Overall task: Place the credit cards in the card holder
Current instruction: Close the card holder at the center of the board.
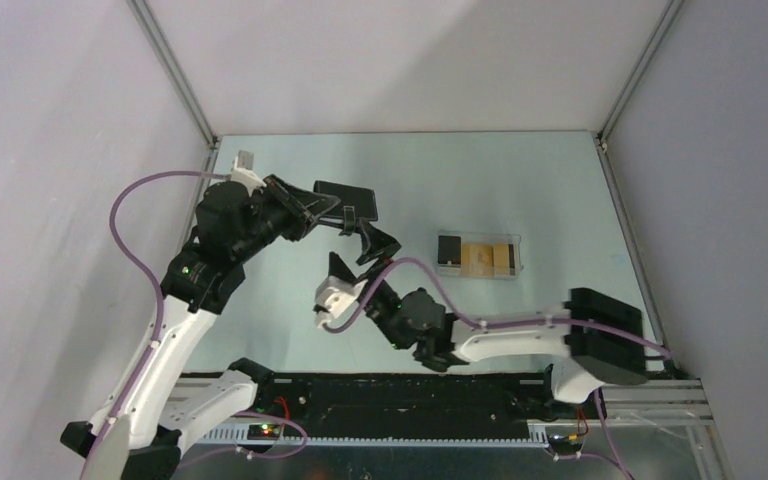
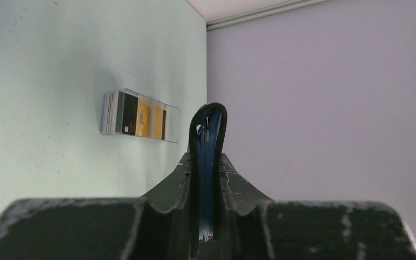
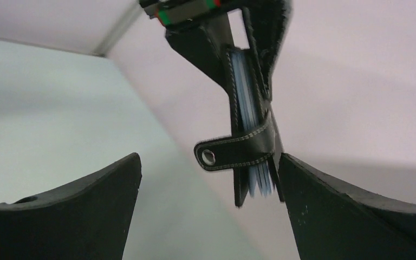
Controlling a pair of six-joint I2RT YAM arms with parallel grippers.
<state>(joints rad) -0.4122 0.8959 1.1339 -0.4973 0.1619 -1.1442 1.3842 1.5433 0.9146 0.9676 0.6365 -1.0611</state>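
The black card holder (image 1: pixel 348 203) is held in the air, my left gripper (image 1: pixel 312 210) shut on one end of it. In the left wrist view the holder (image 2: pixel 208 135) stands edge-on between the fingers, its blue lining showing. My right gripper (image 1: pixel 358 255) is open just below and in front of it. In the right wrist view the holder (image 3: pixel 252 103) hangs with its strap and stud (image 3: pixel 233 151) loose, its lower edge close to my right finger (image 3: pixel 352 211). The credit cards (image 1: pixel 476 257), orange with one dark-faced, lie further right.
The cards lie in a pale translucent tray (image 1: pixel 515 243) on the light table, also seen in the left wrist view as a stack of cards (image 2: pixel 132 120) in the tray (image 2: pixel 172 123). Grey walls enclose the table on three sides.
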